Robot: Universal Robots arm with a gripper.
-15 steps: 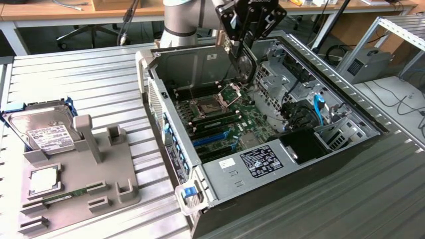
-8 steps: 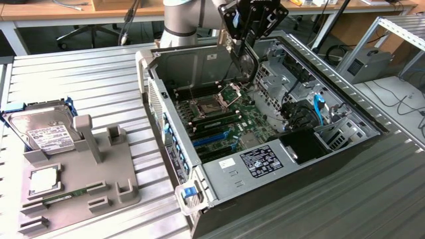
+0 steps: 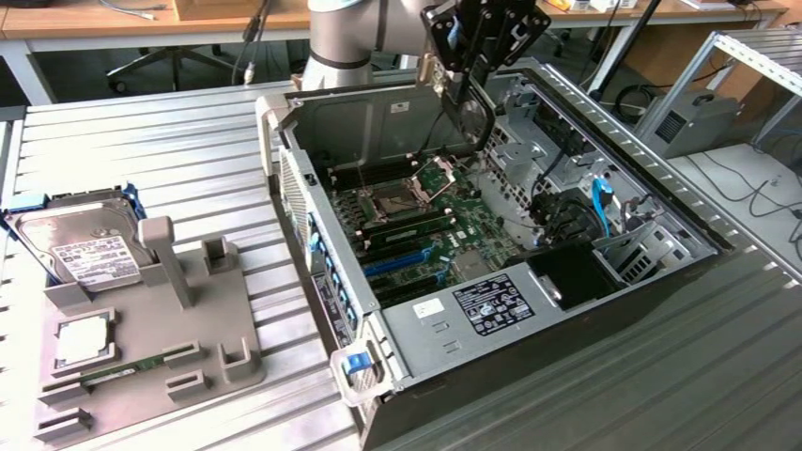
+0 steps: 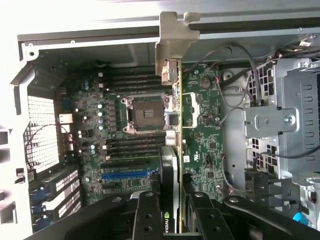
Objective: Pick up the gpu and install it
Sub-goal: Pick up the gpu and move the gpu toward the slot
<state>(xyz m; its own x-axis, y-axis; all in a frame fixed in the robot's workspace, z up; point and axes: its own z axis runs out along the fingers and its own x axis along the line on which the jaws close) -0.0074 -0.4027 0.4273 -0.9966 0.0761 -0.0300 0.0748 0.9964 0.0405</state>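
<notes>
Gripper (image 3: pixel 483 54) hangs above the far edge of the open computer case (image 3: pixel 439 319), its jaws clamped on the gpu (image 3: pixel 464 105). The card hangs upright on its long edge over the motherboard (image 3: pixel 433 230), apart from it. Open air surrounds the card on both sides. Whether its lower edge has passed below the case rim cannot be told. The CPU socket (image 3: pixel 398 202) and the blue slots (image 3: pixel 398 265) lie uncovered beneath. The case rests on the ribbed tabletop (image 3: pixel 163 150). Well apart from it, near the tabletop's edge at the exterior view's left, a grey holder (image 3: pixel 188 329) carries a hard drive (image 3: pixel 82 249) and a RAM stick (image 3: pixel 126 368).

In the wrist view the gripper (image 4: pixel 175 212) pinches the gpu (image 4: pixel 169 170) between two black fingers (image 4: pixel 145 220). The card is seen edge-on. Its metal bracket (image 4: pixel 175 40) is at the end farthest from the fingers, over the case wall. The card's edge runs just beside the CPU socket (image 4: pixel 145 114). The blue slot (image 4: pixel 125 174) lies on the socket's side of the card. Bare motherboard (image 4: pixel 205 145) and a drive cage (image 4: pixel 285 120) lie on the other.
</notes>
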